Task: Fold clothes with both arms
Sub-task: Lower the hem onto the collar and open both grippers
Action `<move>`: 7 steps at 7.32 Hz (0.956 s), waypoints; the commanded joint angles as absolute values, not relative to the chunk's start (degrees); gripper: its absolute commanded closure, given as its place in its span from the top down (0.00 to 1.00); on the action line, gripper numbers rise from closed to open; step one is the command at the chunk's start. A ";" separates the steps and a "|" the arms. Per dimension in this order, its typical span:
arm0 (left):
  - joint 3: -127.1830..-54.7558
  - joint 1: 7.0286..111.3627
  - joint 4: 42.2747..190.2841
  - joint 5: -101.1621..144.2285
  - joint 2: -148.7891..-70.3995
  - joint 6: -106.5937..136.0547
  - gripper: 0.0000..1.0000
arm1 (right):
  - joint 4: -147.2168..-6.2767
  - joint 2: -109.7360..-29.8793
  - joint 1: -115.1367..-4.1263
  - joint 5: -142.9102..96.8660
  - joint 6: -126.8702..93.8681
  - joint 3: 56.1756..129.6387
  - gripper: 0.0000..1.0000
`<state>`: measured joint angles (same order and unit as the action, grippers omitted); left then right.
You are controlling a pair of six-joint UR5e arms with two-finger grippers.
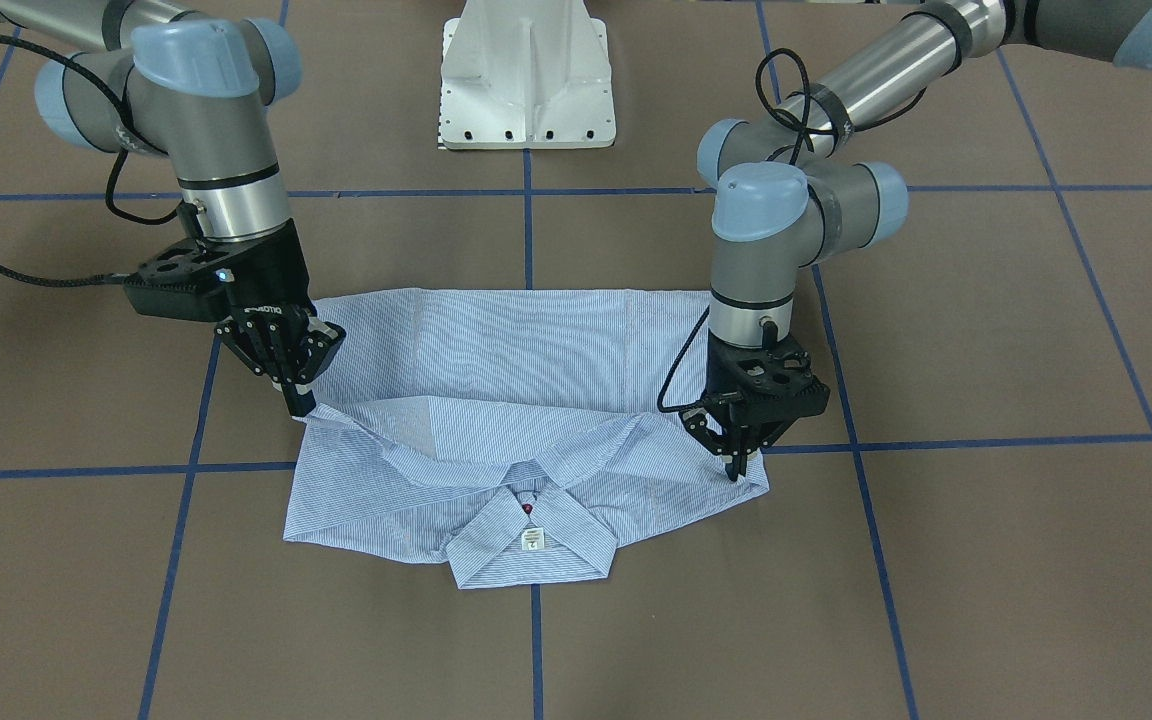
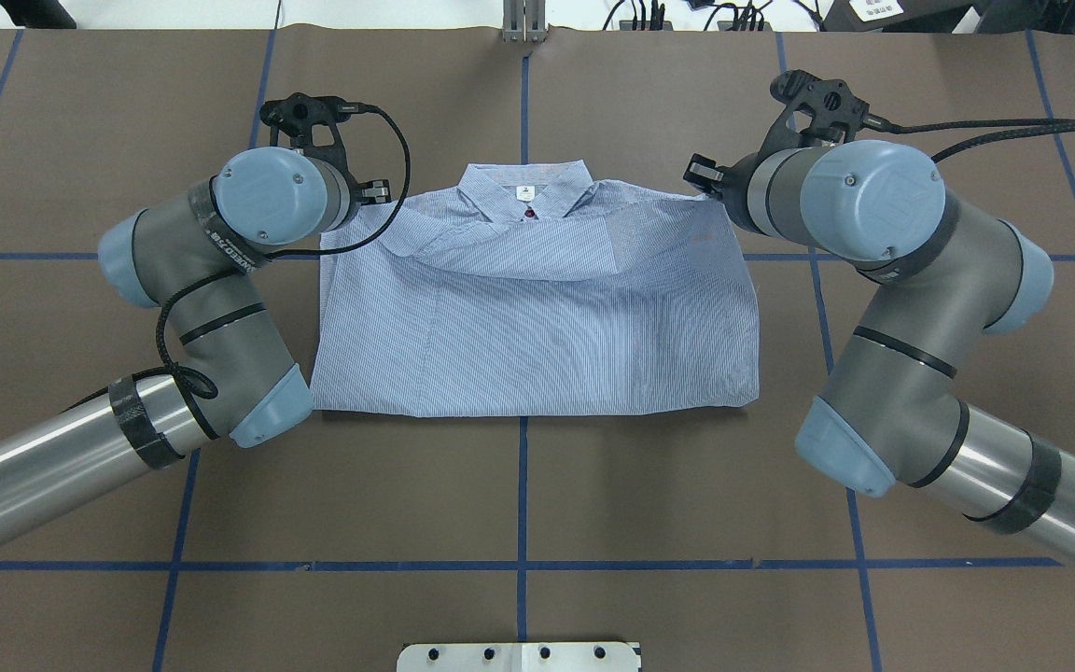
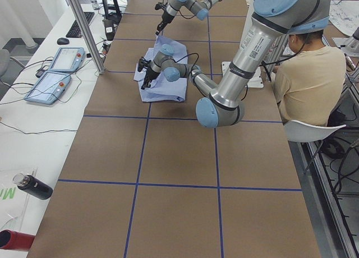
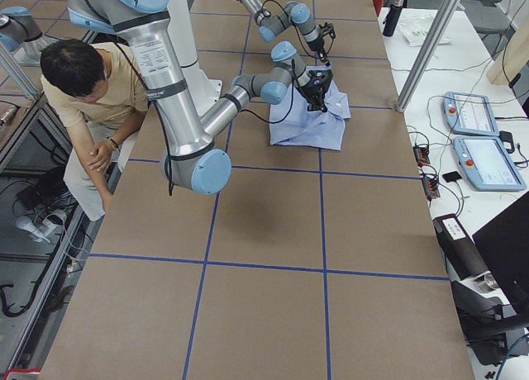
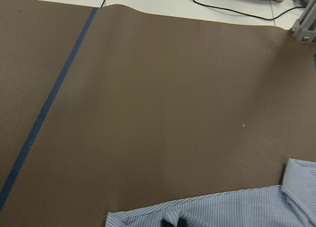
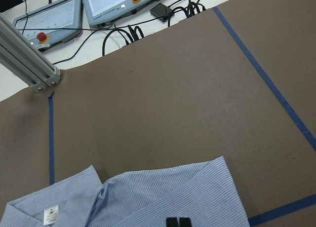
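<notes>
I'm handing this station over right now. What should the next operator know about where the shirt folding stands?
Left gripper: looks shut on the striped shirt at one collar-end corner.
Right gripper: looks shut on the opposite collar-end corner.
Shirt: on the brown table, one corner lifted by the right gripper, with the collar on the side away from the robot's base.
Done: no sleeves show, and the body is a compact rectangle.
Left: probably lay the held collar end down neatly or fold once more, then release both corners.
</notes>
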<state>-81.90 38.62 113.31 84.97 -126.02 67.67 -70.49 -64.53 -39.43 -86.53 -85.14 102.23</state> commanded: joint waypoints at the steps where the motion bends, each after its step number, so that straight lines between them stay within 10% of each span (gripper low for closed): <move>1: -81.29 40.59 116.44 85.95 -126.30 62.34 1.00 | -68.55 -63.72 -41.21 -87.97 -83.50 100.37 0.20; 3: -83.65 43.41 121.35 99.43 -124.99 57.84 1.00 | -68.56 -63.20 -43.94 -95.69 -82.10 100.81 0.99; 7: -82.98 35.43 129.72 99.40 -124.72 58.18 1.00 | -68.38 -63.72 -44.12 -96.15 -79.81 101.07 1.00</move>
<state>-83.86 37.45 127.37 99.35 -124.67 58.23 -68.43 -63.57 -44.06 -96.05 -80.42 101.02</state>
